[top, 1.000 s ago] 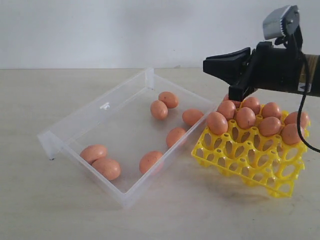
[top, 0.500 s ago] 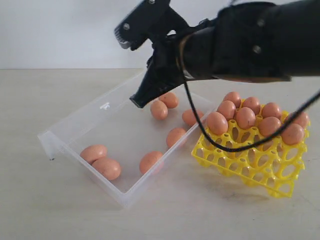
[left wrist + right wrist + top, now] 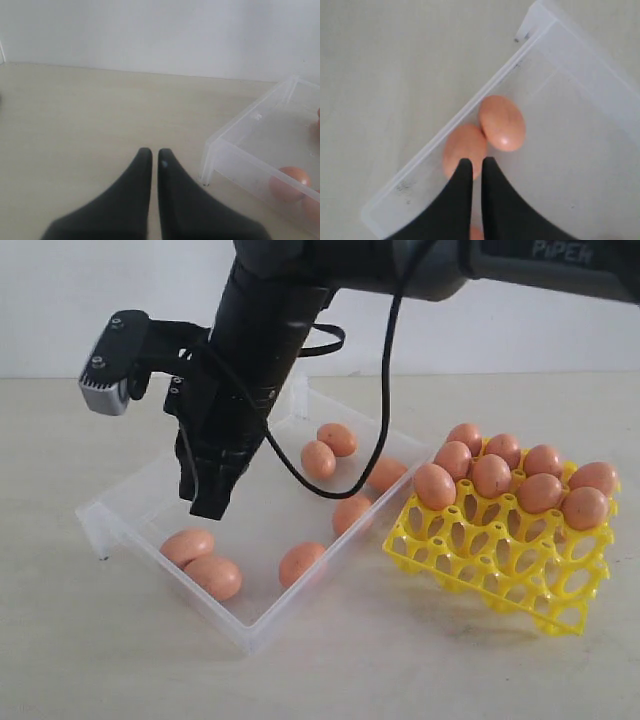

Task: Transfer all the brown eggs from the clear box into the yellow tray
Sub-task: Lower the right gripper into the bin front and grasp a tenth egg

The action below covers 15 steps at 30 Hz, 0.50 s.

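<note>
The clear box lies left of centre with several brown eggs loose in it. Two of them lie together at its near left end. The right gripper has reached across and hangs point-down just above that pair. In the right wrist view the right gripper is shut and empty, over one egg, with the other beside it. The yellow tray on the right holds several eggs in its far rows. The left gripper is shut and empty over bare table, beside the box corner.
The right arm's dark body and a black cable hang over the box's middle and far side. The tray's near cells hold nothing. A white wall stands behind the table.
The right arm has swung from over the yellow tray across to the left end of the box and turned its gripper downward. No egg has moved.
</note>
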Tool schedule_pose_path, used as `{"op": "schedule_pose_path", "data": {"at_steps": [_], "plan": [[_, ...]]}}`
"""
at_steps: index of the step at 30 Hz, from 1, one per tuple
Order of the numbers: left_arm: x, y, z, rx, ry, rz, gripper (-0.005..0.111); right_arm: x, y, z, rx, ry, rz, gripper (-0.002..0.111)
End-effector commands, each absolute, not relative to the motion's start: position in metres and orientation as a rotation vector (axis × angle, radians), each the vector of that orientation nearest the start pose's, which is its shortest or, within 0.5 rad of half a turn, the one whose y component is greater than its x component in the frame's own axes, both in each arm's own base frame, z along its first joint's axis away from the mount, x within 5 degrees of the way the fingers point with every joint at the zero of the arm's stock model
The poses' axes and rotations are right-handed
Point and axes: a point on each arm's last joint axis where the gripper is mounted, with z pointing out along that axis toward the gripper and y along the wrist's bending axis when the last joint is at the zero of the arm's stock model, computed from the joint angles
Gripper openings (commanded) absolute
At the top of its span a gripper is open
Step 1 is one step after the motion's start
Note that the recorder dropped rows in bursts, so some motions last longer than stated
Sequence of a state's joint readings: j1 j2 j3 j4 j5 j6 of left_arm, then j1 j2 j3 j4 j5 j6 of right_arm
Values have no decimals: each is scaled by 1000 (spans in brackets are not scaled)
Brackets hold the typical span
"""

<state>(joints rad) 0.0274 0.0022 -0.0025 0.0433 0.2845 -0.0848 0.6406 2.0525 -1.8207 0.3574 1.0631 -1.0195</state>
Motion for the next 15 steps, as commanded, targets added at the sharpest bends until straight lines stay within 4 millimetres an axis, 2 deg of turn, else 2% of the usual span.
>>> {"op": "schedule_pose_path", "data": {"at_steps": [1, 3, 5, 8, 9, 11, 15], "plan": [[55, 2, 188, -69, 1760, -3, 4, 355, 297, 232, -1978, 1864, 341, 2], [55, 2, 188, -69, 1760, -3, 4, 356, 298, 219, -2008, 1894, 356, 10], [55, 2, 188, -69, 1760, -3, 4, 357, 299, 206, -2029, 1918, 362, 23], [55, 2, 188, -69, 1760, -3, 4, 361, 301, 199, -2006, 1911, 345, 46], [55, 2, 188, -69, 1760, -3, 4, 363, 302, 197, -1996, 1908, 339, 50], [55, 2, 188, -69, 1760, -3, 4, 366, 304, 195, -1964, 1896, 323, 55], [55, 2, 188, -69, 1760, -3, 4, 367, 305, 190, -1946, 1917, 336, 55]]}}
